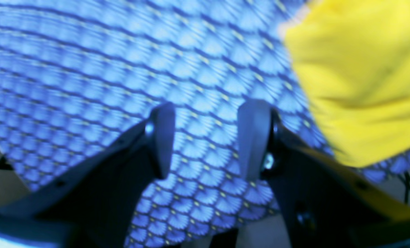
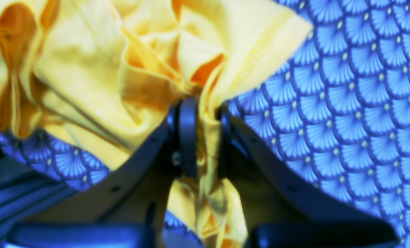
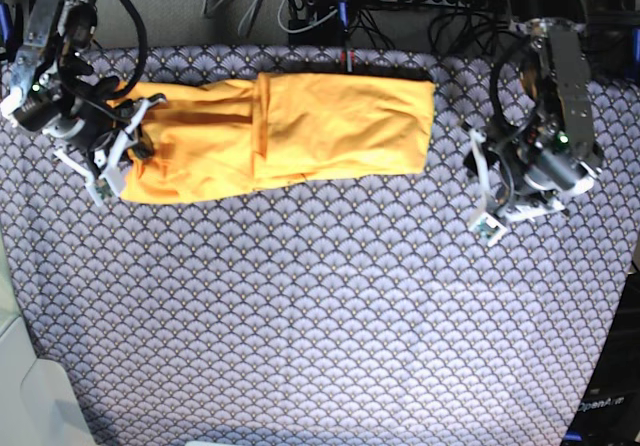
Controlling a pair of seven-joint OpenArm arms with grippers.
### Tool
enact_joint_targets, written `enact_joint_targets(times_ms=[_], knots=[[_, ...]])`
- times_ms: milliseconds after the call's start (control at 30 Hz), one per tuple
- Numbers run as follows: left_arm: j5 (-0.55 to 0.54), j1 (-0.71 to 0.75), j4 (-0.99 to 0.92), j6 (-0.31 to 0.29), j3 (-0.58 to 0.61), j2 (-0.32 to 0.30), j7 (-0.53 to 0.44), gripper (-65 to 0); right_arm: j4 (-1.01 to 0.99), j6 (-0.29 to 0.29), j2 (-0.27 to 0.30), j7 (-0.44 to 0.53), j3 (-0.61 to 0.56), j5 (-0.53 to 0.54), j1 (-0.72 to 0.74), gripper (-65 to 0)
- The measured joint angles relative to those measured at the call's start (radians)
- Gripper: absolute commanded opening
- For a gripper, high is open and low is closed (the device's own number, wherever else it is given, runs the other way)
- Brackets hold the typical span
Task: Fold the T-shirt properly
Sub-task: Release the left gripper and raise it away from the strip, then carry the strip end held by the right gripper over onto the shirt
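Right wrist view: right gripper (image 2: 204, 137) clamped on a bunched corner of the plain yellow-orange cotton T-shirt (image 2: 98, 69), fabric pinched between both fingers (image 2: 187, 137), likely to carry that end over for the next fold. Left gripper (image 1: 205, 137) gapes empty above the blue scallop-patterned cloth (image 1: 122, 69); shirt edge lies just beside it. Shirt lies as a long band across the table's far side.

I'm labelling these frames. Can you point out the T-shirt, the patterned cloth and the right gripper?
T-shirt (image 3: 340, 126): base view, flat middle of the folded body.
Patterned cloth (image 3: 330, 316): base view, bare stretch below the shirt.
Right gripper (image 2: 205, 134): right wrist view, between the fingers pinching yellow fabric.
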Motion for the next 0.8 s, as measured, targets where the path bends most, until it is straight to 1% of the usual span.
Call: enact_joint_targets(times_ms=[100,233,267,367,400,467,533,667,733,800], knots=[[0.001,0.01,-0.011,0.0,-0.039,0.002,0.017,-35.9,0.031,0.0,0.002,-0.01,-0.01,-0.005,0.003,-65.0],[0.01,0.013,-0.061,0.0,-0.082,0.0,0.014,-35.8,0.031,0.0,0.0,-0.02,-0.094,-0.01,0.003,-65.0],[0.024,0.013,-0.079,0.0,-0.083,0.0,0.011,-35.8,0.031,0.0,-0.002,-0.018,-0.105,-0.003,0.003,-65.0],[0.115,0.016,-0.145,0.0,-0.082,0.009,0.014,-35.8,0.031,0.0,-0.003,-0.027,-0.157,-0.012,0.011,-65.0],[0.139,0.016,-0.164,0.0,-0.082,0.019,0.015,-35.8,0.03,0.0,-0.005,-0.034,-0.181,-0.012,0.023,-65.0],[0.172,0.015,-0.198,0.0,-0.082,0.058,0.014,-35.8,0.031,0.0,-0.01,-0.032,-0.212,-0.002,0.046,-65.0],[0.183,0.015,-0.22,0.0,-0.076,0.09,0.008,-35.8,0.031,0.0,-0.011,-0.033,-0.234,-0.004,0.053,-65.0],[0.269,0.009,-0.228,0.0,-0.08,0.113,0.008,-35.7,0.031,0.0,-0.01,-0.037,-0.275,-0.008,0.053,-65.0],[0.278,0.01,-0.228,0.0,-0.08,0.134,0.01,-35.7,0.035,0.0,-0.01,-0.038,-0.302,-0.012,0.053,-65.0],[0.287,0.01,-0.229,0.0,-0.059,0.141,0.006,-35.7,0.06,0.0,-0.015,-0.045,-0.329,-0.011,0.049,-65.0]])
